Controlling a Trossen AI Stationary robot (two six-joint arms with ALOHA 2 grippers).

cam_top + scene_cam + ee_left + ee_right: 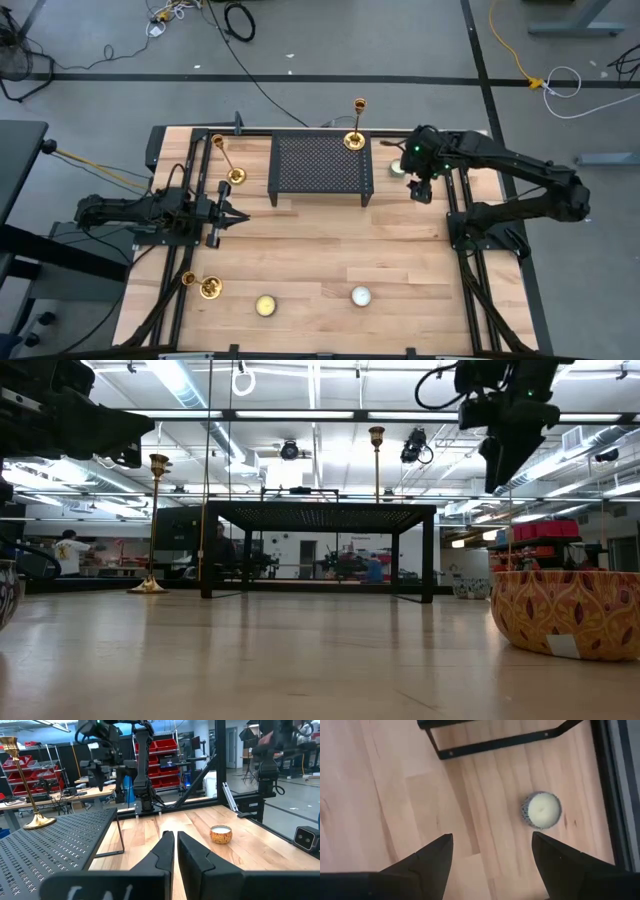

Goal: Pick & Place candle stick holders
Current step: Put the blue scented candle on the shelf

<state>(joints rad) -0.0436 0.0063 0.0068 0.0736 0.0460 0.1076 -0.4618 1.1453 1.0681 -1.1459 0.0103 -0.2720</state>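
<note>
Three brass candle stick holders (355, 125) stand on the bench (320, 260): one on the mesh rack (318, 166), two near the left edge. The right gripper (421, 190) hovers, fingers wide and empty; the left gripper (232, 216) rests, fingers closed on nothing.

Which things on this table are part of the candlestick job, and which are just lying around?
Job:
- candlestick on the rack
- candlestick left of the rack
- candlestick at the near left corner

Lying about:
- black mesh rack
- yellow candle
- white candle
- candle under the right end effector
</note>
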